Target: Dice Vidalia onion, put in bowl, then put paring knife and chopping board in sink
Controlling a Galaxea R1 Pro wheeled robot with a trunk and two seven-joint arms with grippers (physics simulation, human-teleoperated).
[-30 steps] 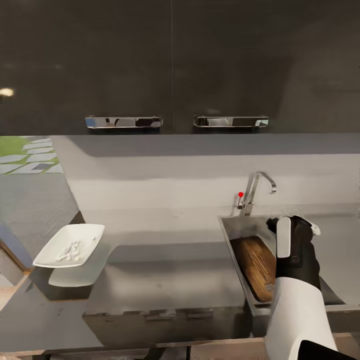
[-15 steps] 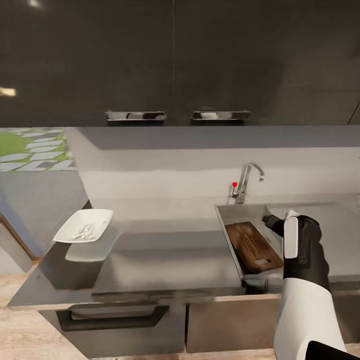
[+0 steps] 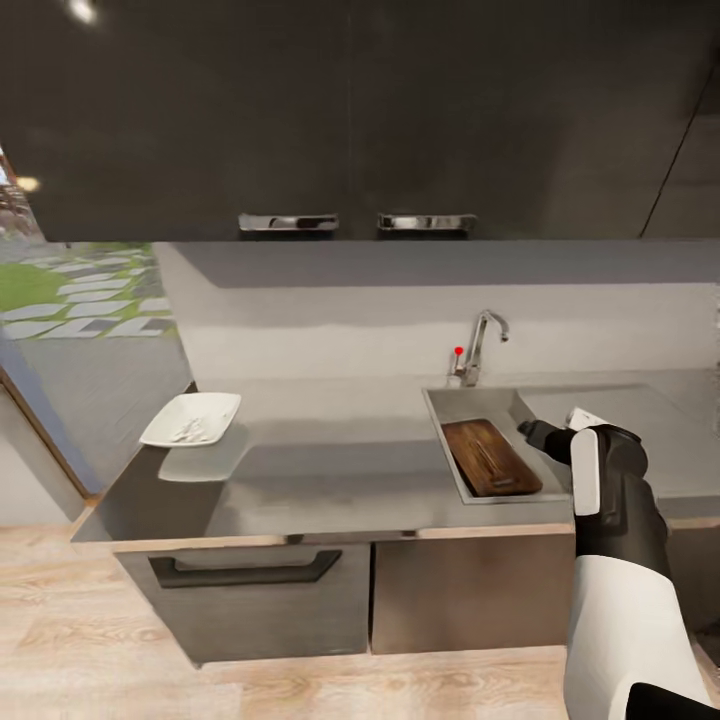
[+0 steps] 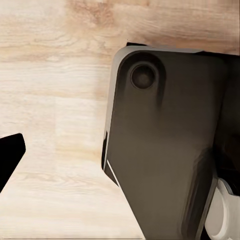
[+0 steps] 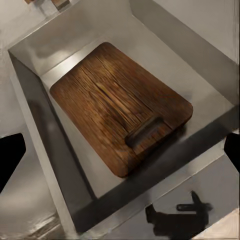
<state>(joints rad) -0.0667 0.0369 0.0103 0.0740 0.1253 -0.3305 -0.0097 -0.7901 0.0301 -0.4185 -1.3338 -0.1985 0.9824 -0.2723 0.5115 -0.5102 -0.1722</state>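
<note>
Chopping board (image 3: 491,456) lies flat inside the sink (image 3: 436,402), handle slot toward the front rim; right wrist view shows it (image 5: 121,105) filling most of the basin floor. Paring knife cannot be made out. Tap (image 3: 481,343) with red knob stands at 12 o'clock of the basin. Right gripper (image 3: 528,430) hovers at 3 o'clock of the board, fingers (image 5: 10,157) spread wide, holding nothing. Bowl (image 3: 192,419), white bits inside, sits well apart at 9 o'clock on the worktop (image 3: 330,470). Left gripper over wood floor (image 4: 50,100), its fingers' spread I cannot tell.
</note>
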